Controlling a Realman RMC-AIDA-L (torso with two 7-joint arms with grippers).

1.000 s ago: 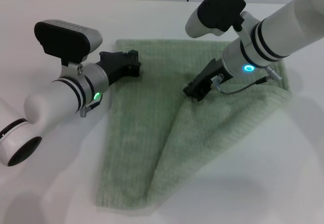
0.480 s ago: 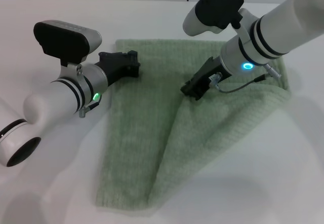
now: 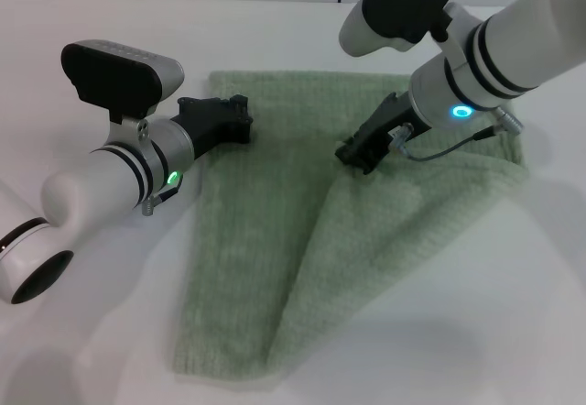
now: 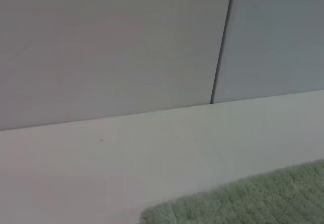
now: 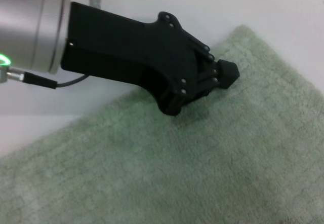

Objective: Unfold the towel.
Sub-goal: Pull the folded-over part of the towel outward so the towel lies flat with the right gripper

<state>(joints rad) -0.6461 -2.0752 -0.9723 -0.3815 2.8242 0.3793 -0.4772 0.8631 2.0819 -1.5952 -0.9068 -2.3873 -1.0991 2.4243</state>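
Observation:
The pale green towel (image 3: 247, 240) lies on the white table, its right part folded over on a diagonal into a flap whose tip points at the middle. At that tip my right gripper (image 3: 355, 158) sits low on the cloth, shut on the towel. My left gripper (image 3: 240, 117) rests at the towel's far left edge, near the corner. The right wrist view shows this left gripper (image 5: 225, 74) with its black fingers together, tip just over the towel (image 5: 202, 173). In the left wrist view only a strip of towel (image 4: 253, 203) appears.
The white table (image 3: 458, 332) surrounds the towel, with bare surface at the front right and far left. A wall with a dark vertical seam (image 4: 221, 41) stands behind the table's back edge.
My right gripper has risen slightly, and the flap's tip has followed it. The left arm has stayed where it was.

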